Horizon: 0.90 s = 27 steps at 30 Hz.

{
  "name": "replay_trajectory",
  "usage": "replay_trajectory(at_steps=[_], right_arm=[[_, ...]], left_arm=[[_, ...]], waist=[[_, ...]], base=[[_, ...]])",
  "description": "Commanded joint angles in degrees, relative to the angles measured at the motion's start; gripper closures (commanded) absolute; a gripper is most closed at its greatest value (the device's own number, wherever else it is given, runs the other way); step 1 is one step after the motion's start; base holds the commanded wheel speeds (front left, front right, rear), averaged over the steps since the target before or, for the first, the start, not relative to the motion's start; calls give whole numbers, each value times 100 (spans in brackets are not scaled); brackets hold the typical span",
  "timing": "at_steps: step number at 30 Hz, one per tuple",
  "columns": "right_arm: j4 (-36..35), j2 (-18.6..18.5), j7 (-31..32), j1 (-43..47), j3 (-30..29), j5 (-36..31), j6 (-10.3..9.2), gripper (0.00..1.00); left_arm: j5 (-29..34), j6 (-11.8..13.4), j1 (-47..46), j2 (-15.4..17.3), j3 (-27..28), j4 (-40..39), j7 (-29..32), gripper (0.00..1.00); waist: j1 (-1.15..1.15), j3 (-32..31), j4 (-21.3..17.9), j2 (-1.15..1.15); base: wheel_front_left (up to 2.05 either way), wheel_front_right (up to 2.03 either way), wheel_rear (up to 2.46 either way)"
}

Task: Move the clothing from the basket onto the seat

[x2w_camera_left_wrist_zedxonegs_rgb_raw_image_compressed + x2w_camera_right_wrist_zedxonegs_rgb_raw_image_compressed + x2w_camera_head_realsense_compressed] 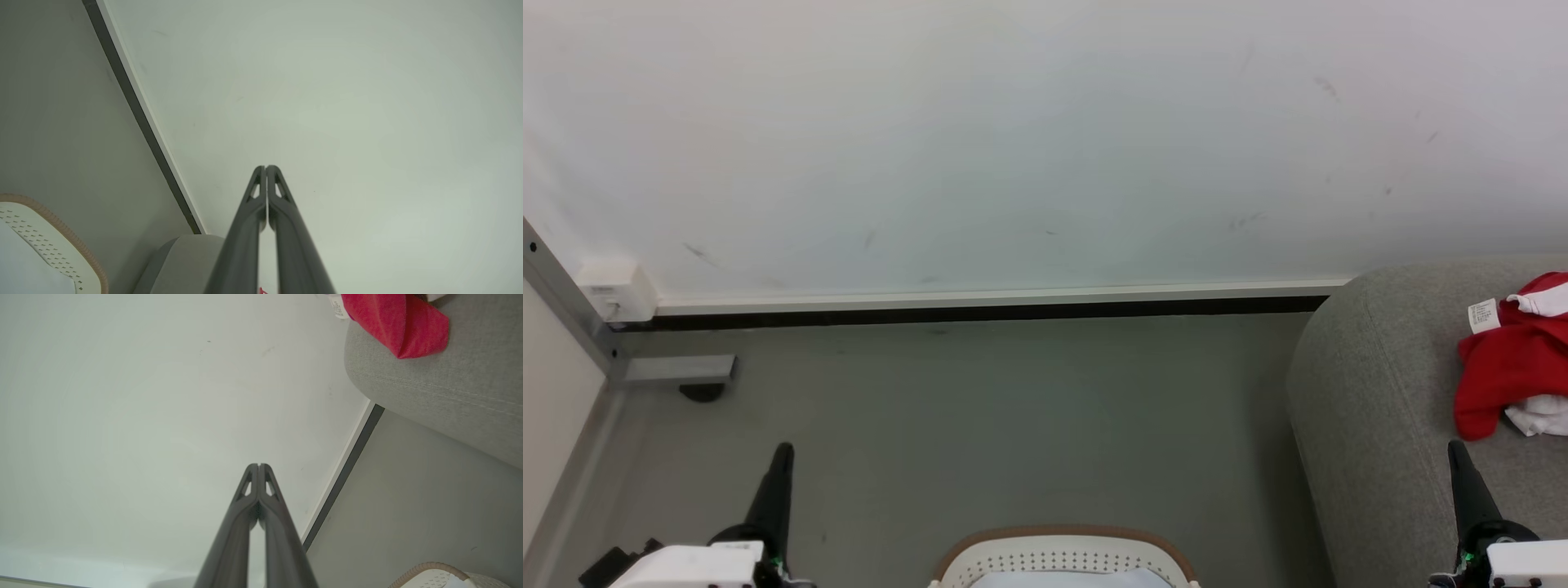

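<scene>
Ahead, a broad stretch of dull grey floor (pixel 1013 408), open as far as the black skirting strip (pixel 980 312) under the scuffed white wall (pixel 1013 147). Low in the middle, an oval white perforated plastic basket with tan braided rim (pixel 1063 532). To the right, a big light grey upholstered sofa seat (pixel 1372 392), its rounded corner closing that side up to the skirting, with a bright red garment with white trim and label (pixel 1507 367) heaped on top. Right gripper (pixel 1455 447), fingers pressed together, over the seat just short of that heap. Left gripper (pixel 784 449), likewise closed, over open floor. Far left, a grey metal rail (pixel 674 369) and a small white wall box (pixel 617 290) hemming in the corner
</scene>
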Motion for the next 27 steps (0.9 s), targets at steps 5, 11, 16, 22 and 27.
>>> replay_trajectory(at_steps=[5,11,16,22,27], right_arm=[[-46,-34,73,-116,-26,309,-10,100],[-54,-42,135,-127,-38,564,-11,100],[-61,-46,182,-146,-46,783,-11,100],[-70,-54,222,-168,-52,954,-12,100],[-70,-57,216,-166,-43,956,-12,100]], left_arm=[[-277,-34,-110,12,69,-26,83,100],[-520,-60,-141,7,103,-23,146,100],[-685,-67,-170,2,131,-20,200,100],[-877,-80,-194,-3,158,-18,253,100],[-873,-80,-190,-3,157,-18,253,100]], waist=[[0,17,11,0],[0,36,23,0],[0,52,33,0],[0,69,44,0],[0,69,44,0]], base=[[0,0,0],[0,0,0],[0,0,0],[0,0,0],[0,0,0]])
